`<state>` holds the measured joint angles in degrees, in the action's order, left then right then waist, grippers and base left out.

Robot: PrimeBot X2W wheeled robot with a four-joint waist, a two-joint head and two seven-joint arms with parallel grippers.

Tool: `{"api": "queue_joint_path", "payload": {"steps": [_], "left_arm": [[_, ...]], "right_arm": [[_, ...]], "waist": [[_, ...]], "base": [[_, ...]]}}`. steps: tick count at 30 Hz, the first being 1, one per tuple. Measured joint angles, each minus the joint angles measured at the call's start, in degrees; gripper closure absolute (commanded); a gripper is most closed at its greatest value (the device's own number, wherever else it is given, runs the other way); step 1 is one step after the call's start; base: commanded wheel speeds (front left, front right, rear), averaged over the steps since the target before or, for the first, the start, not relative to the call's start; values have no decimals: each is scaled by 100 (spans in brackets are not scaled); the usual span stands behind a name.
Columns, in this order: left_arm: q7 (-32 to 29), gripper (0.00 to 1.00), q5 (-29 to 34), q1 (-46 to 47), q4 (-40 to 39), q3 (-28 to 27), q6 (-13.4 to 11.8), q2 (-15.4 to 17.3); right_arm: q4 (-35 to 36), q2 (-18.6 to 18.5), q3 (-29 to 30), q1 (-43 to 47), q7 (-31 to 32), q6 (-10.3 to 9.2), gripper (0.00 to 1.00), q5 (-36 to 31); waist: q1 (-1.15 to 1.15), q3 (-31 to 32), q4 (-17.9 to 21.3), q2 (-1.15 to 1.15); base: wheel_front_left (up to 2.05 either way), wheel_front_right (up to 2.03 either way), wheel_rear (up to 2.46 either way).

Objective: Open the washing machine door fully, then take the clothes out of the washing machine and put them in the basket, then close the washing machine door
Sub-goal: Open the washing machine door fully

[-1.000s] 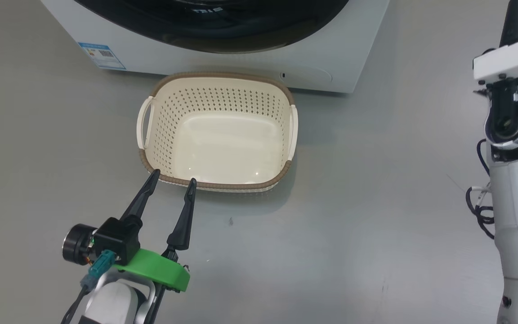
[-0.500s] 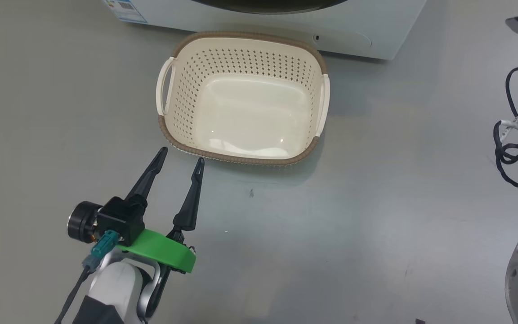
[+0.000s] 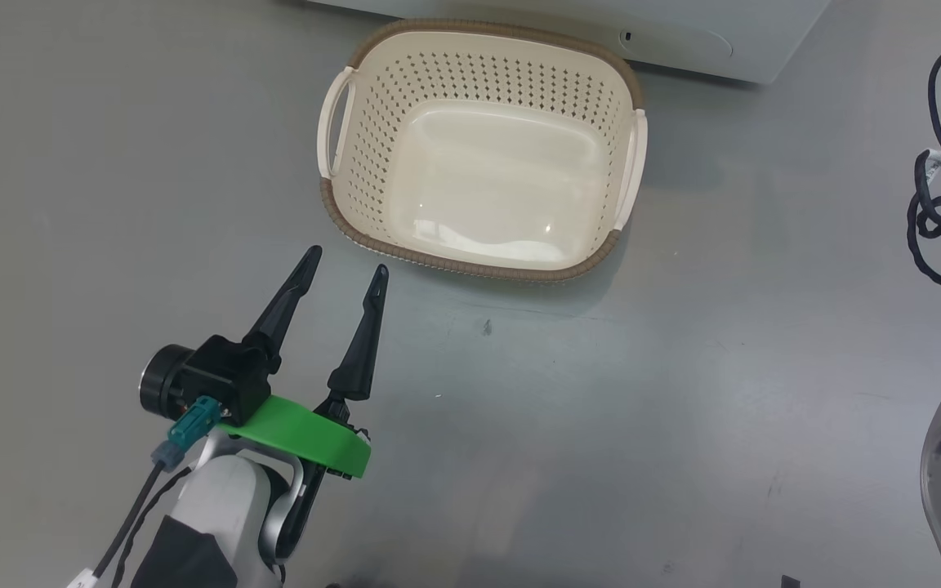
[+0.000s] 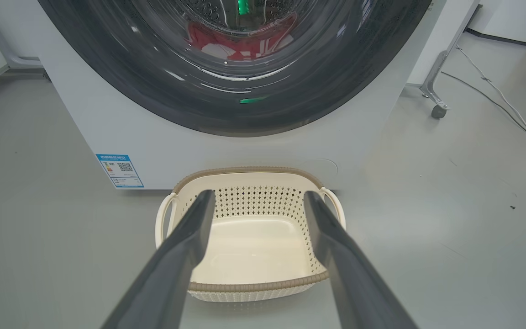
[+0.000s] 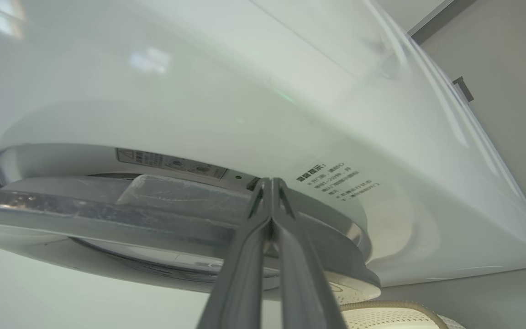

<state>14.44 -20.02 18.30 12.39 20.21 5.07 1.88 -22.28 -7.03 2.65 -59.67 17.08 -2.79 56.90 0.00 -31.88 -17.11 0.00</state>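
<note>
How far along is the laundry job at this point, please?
Nothing is finished: the basket is empty and the clothes lie behind the washing machine door. In hand: the right gripper, jaws shut, is at the door's edge. Remaining: opening fully, unloading, closing. The left gripper hovers open.

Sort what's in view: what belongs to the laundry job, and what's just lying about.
Job:
washing machine
door
clothes, behind the door's glass
basket, nothing in it
left end effector, open
right end effector, shut, by the door's edge

Lying about:
floor cable
stand leg with a caster
</note>
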Motion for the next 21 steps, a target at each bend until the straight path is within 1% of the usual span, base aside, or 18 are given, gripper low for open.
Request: {"api": "queue_joint_path", "payload": {"steps": [2, 9, 21], "left_arm": [[0, 0, -14, 2, 5, 7, 4, -5], [0, 0, -62, 43, 48, 21, 3, -10], [0, 0, -172, 53, 78, 115, 2, -21]], "right_arm": [[-47, 7, 9, -83, 116, -29, 100, 82], [-253, 96, 20, -377, 412, -33, 100, 409], [-492, 73, 26, -792, 733, -96, 100, 577]], "waist": [[0, -22, -35, 0], [0, -63, -116, 0], [0, -122, -192, 0]], "base": [[0, 0, 0], [0, 0, 0], [0, 0, 0]]}}
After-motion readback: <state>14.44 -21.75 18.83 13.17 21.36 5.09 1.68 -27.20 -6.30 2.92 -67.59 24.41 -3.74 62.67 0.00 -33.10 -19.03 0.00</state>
